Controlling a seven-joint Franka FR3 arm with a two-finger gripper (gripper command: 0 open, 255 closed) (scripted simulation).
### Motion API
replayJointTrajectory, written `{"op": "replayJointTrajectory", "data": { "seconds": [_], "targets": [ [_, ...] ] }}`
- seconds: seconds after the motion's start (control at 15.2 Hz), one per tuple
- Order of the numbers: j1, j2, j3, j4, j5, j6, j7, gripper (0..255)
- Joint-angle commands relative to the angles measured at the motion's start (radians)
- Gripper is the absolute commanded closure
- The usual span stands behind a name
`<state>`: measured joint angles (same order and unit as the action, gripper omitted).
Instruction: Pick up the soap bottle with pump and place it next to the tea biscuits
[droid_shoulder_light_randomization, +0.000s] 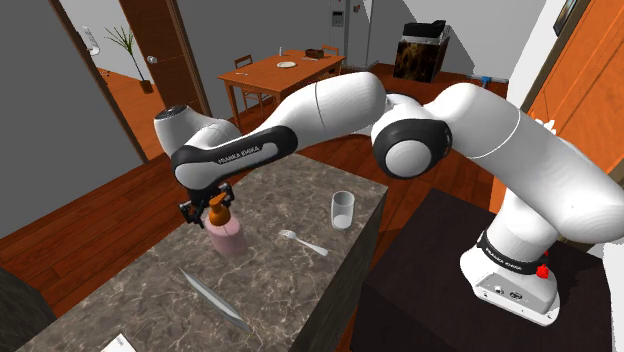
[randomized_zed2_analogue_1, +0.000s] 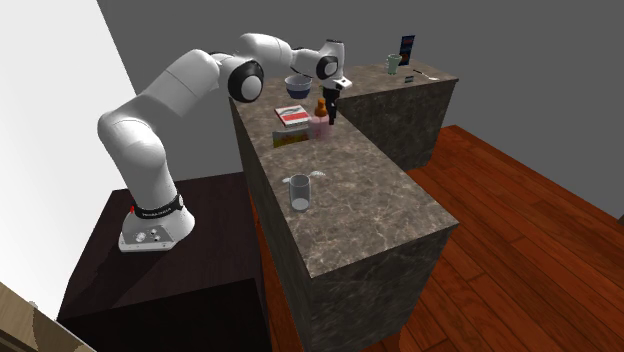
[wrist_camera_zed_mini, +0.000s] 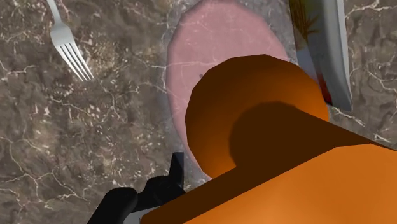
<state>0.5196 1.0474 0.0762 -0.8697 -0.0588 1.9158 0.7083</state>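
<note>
The soap bottle (droid_shoulder_light_randomization: 229, 236) has a pale pink body and an orange pump; it is upright on the marble counter (droid_shoulder_light_randomization: 290, 200), and I cannot tell whether it is lifted. My gripper (droid_shoulder_light_randomization: 208, 206) comes down from above and is open around the pump head. In the second exterior view the bottle (randomized_zed2_analogue_1: 320, 120) stands under the gripper (randomized_zed2_analogue_1: 331, 104), close beside a flat red-and-white box, the tea biscuits (randomized_zed2_analogue_1: 291, 118). In the wrist view the orange pump (wrist_camera_zed_mini: 267, 146) is beside one black finger (wrist_camera_zed_mini: 162, 191); the pink body (wrist_camera_zed_mini: 222, 51) lies below it.
A clear glass (droid_shoulder_light_randomization: 342, 208) and a fork (droid_shoulder_light_randomization: 303, 241) lie on the counter nearer the stand. A long thin grey thing (droid_shoulder_light_randomization: 212, 296) lies beside the bottle. A bowl (randomized_zed2_analogue_1: 298, 86) sits further along. The counter's edges drop to a wooden floor.
</note>
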Motion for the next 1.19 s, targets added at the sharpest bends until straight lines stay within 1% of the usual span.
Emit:
{"op": "replayJointTrajectory", "data": {
  "seconds": [0.0,0.79,1.12],
  "targets": [
    [0.001,0.013,0.0,-0.001,-0.001,0.015,0.001,255],
    [0.003,0.108,-0.003,0.007,-0.003,0.101,0.001,255],
    [0.003,0.108,-0.003,0.009,-0.003,0.101,0.001,255]
  ]
}}
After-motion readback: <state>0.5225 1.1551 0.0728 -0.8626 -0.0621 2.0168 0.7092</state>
